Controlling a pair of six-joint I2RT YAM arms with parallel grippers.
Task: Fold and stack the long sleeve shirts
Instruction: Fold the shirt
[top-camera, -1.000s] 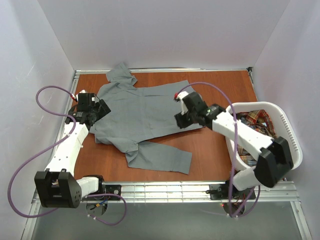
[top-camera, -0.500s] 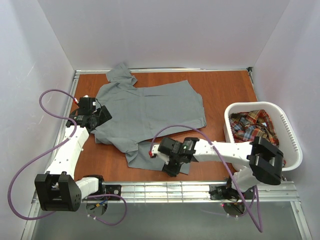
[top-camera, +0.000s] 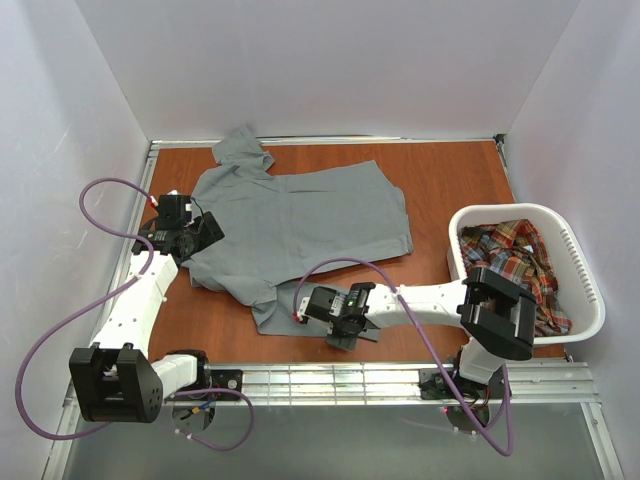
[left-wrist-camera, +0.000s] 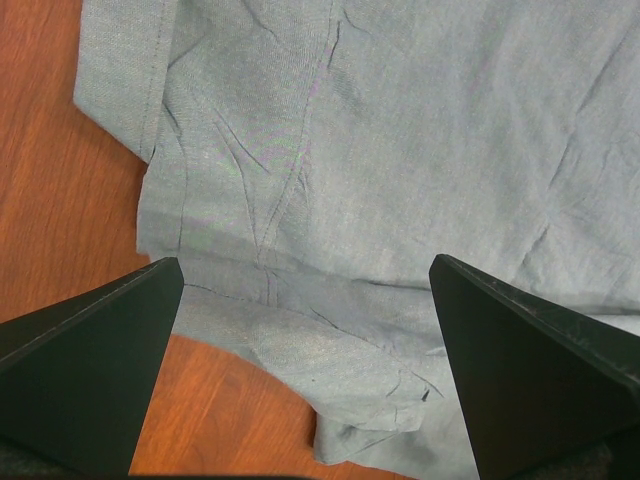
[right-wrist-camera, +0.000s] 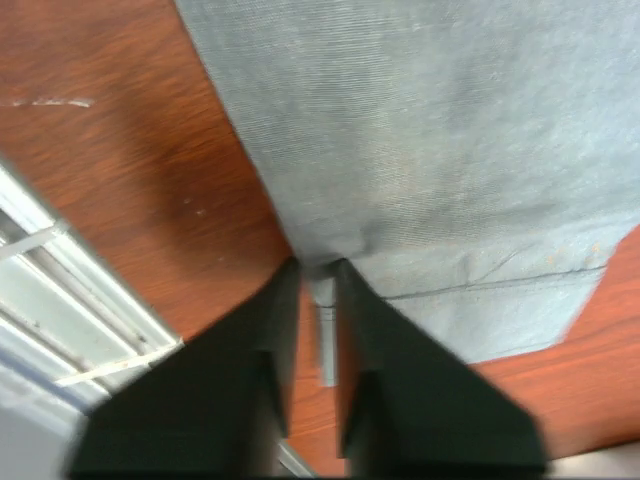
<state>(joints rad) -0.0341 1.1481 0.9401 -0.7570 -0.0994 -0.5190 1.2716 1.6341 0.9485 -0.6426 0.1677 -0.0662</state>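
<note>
Sleeve fold on the grey shirt (top-camera: 300, 215), spread mid-table: the right gripper (right-wrist-camera: 320, 275), pinched shut on its sleeve (top-camera: 275, 312) edge at 6 o'clock, would next need to carry it toward 12 o'clock over the body; the left gripper (left-wrist-camera: 306, 262) hovers wide open, empty, at 9 o'clock.

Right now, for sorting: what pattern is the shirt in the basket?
Red, navy and yellow plaid shirt; best in the top external view.

The grey shirt (top-camera: 300, 215) lies spread flat on the desk (top-camera: 450, 180), one long sleeve laid toward the near edge. The plaid shirt (top-camera: 512, 252) sits crumpled inside the basket (top-camera: 505, 208).
</note>
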